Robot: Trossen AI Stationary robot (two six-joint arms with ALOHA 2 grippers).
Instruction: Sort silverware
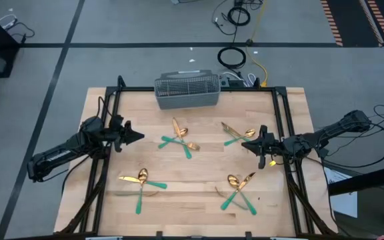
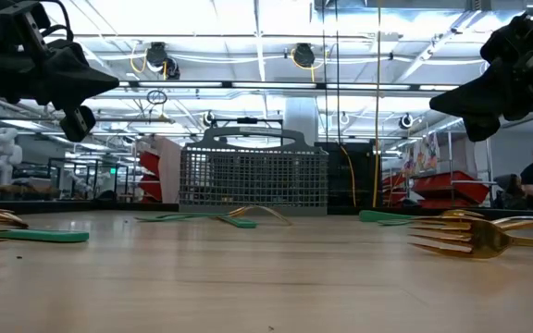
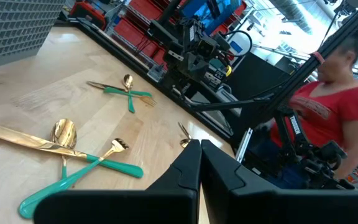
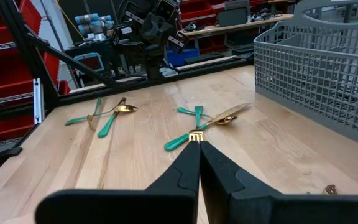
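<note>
- The left claw hovers above the worktop near its left edge, its fingers pressed together and gripping nothing.
- The right claw hovers opposite it near the right edge, also pinched closed and empty.
- The silverware lies in four crossed clusters: one between the two claws, nearer the left claw; one just beside the right claw's tip; one in front of the left claw; one in front of the right claw.
- A grey mesh caddy stands at the far edge, beyond both claws.
- A person in red shows past the worktop.
</note>
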